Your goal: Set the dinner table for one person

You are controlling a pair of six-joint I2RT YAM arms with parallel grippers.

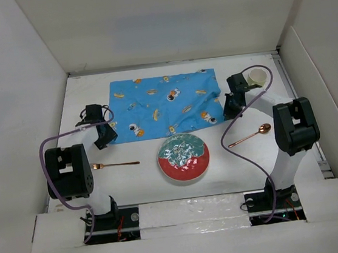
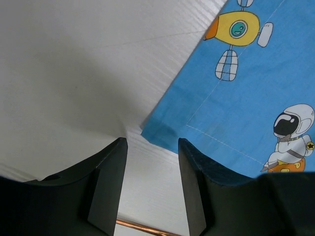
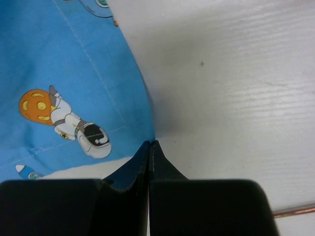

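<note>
1. The large flat matte white worktop (image 1: 132, 179) lay rigid and fixed ahead of both arms, with things on it to grip.
2. The blue cartoon-printed cloth mat (image 1: 166, 102) on its far half looked light and limp, best pinched at the near corners.
3. The right claw (image 3: 149, 147) was fully shut, pinching the mat's near right corner.
4. The left claw (image 2: 151, 147) hung half open over the near left corner, holding nothing.

The left tool (image 2: 151, 143) hangs low with jaws parted, the right tool (image 3: 149, 145) with jaws pressed together
</note>
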